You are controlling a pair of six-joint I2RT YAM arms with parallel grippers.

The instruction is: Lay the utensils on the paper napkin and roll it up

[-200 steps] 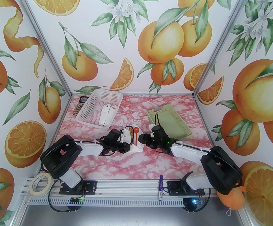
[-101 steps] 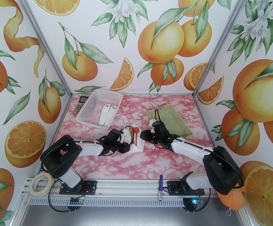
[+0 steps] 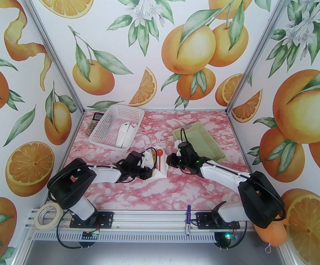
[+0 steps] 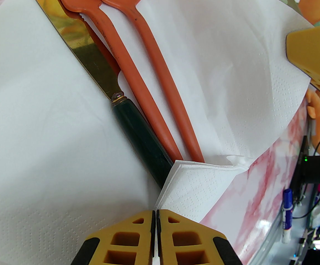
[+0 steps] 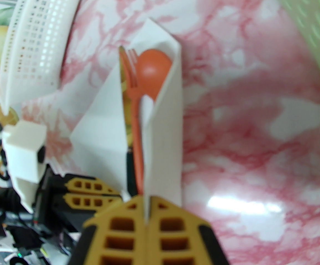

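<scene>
Already the utensils (image 4: 136, 92) lie together on the paper napkin (image 4: 231, 65) at the centre, so placing looks done; left gripper (image 4: 155, 217) pinches its left flap, right gripper (image 5: 148, 203) is clamped on the right flap raised over the spoon (image 5: 153, 68), and the rolling itself seems barely begun

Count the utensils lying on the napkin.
3, side by side: an orange fork in the middle, an orange spoon against one side, a gold-bladed knife with a dark handle along the other. The napkin covers their handle ends; a fourth piece may hide under the fork.
</scene>
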